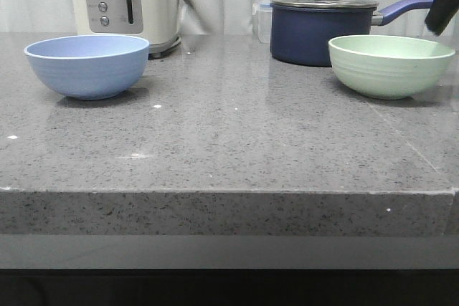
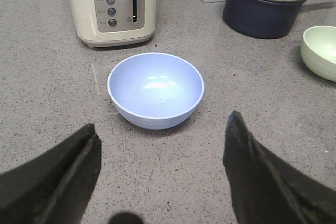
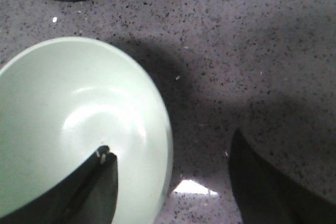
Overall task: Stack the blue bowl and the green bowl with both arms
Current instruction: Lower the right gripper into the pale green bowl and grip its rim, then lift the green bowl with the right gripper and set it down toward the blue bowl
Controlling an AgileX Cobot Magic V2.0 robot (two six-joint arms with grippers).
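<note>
One blue bowl (image 1: 87, 67) and one green bowl (image 1: 391, 65) sit well apart on the bench (image 1: 229, 141); left hand (image 2: 163, 140) gapes wide; right hand (image 3: 170, 171) spreads astride the green rim.

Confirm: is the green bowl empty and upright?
Yes. The green bowl sits upright, its inside bare; one right end effector finger reaches over its rim.

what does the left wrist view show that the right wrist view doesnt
Only the left wrist view shows the blue bowl, the toaster and the open left tool. Only the right wrist view shows the open right tool, one finger over the bowl's rim. Both show the green bowl, at least part of the saucepan and the grey countertop.
</note>
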